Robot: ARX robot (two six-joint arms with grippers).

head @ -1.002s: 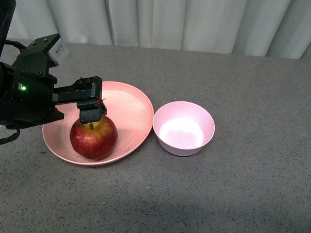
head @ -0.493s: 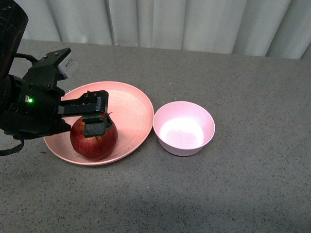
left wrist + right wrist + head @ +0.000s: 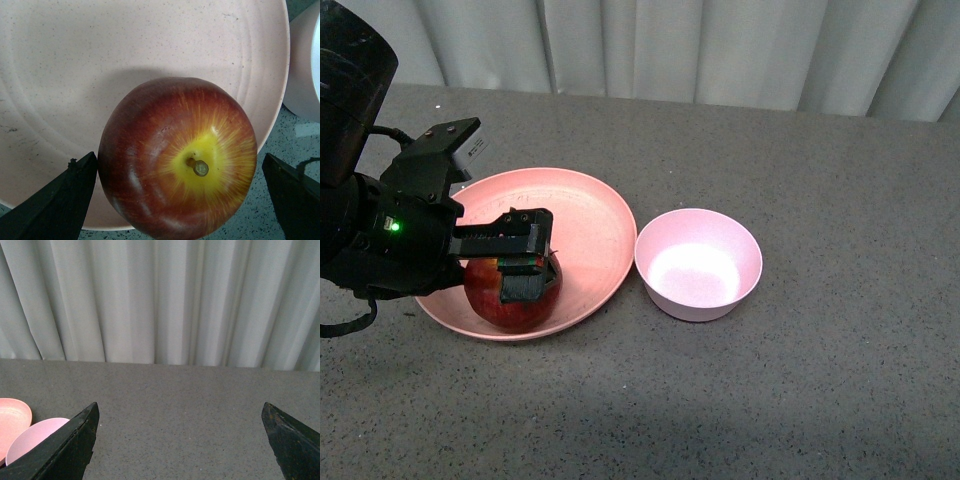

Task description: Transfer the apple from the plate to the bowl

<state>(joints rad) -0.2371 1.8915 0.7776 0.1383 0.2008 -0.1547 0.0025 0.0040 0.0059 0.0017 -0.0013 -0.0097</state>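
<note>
The dark-red apple sits on the near part of the wide salmon-pink plate. My left gripper is open and low over it, with the jaws down on either side of the apple. In the left wrist view the apple fills the gap of the gripper, stem up with its yellow patch; the black fingers stand apart from its sides. The pale pink bowl stands empty just right of the plate. My right gripper is open and empty above the table, out of the front view.
The grey speckled tabletop extends all round. A pale curtain hangs along the far edge. The right wrist view shows the plate's edge and the bowl's rim at one side.
My left gripper has come down from above the apple's stem until its open jaws straddle the apple. The apple, plate and bowl have not moved.
</note>
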